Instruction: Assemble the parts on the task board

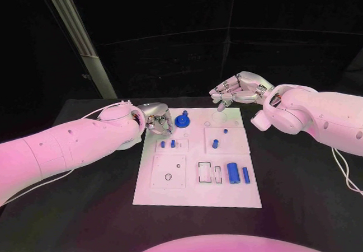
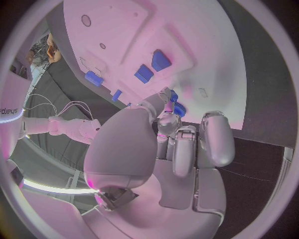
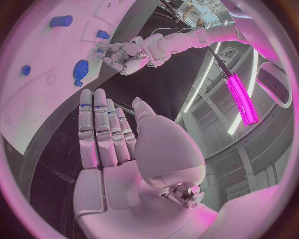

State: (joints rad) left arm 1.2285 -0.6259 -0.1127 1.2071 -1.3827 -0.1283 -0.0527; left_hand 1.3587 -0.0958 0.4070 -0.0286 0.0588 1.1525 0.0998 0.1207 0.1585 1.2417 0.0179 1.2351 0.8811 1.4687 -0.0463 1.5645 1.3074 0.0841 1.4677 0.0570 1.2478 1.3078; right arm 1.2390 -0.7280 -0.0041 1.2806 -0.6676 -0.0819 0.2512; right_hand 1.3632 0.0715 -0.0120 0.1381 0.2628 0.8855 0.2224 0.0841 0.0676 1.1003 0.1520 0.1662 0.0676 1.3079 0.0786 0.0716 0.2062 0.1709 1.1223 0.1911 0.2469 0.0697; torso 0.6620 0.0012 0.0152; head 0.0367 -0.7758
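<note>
- Left hand point(image 1: 155, 120) is seen at the far left corner of the task board point(image 1: 193, 193), fingers curled inward toward the palm; a small blue part is seen held between them.
- In the left wrist view the same hand point(image 2: 181, 144) is shown with its fingertips point(image 2: 167, 94) bent down just beside a blue gear-shaped part point(image 2: 178, 108); whether that part is touched cannot be told.
- Right hand point(image 1: 243, 89) is held above the far right edge of the board, fingers loosely spread and nothing gripped.
- In the right wrist view the right hand point(image 3: 118, 149) is shown flat with its fingers point(image 3: 99, 124) straight and side by side, clear of the board surface.
- Task board is laid flat in the middle of the black worktop point(image 1: 314, 198), long side running away from the robot.
- Blue gear-shaped part point(image 1: 182, 121) is located at the far end of the board, just beside the left hand.
- Two small blue parts point(image 1: 168, 144) are seen standing side by side in the left middle plate of the board.
- One small blue peg point(image 1: 215, 142) and a stouter one are seen standing in the right middle plate.
- A larger blue cylinder point(image 1: 233, 171) and a thinner blue pin point(image 1: 246, 175) are laid side by side near the right near corner.
- An outlined rectangular slot point(image 1: 205, 172) is noted just left of the cylinder.
</note>
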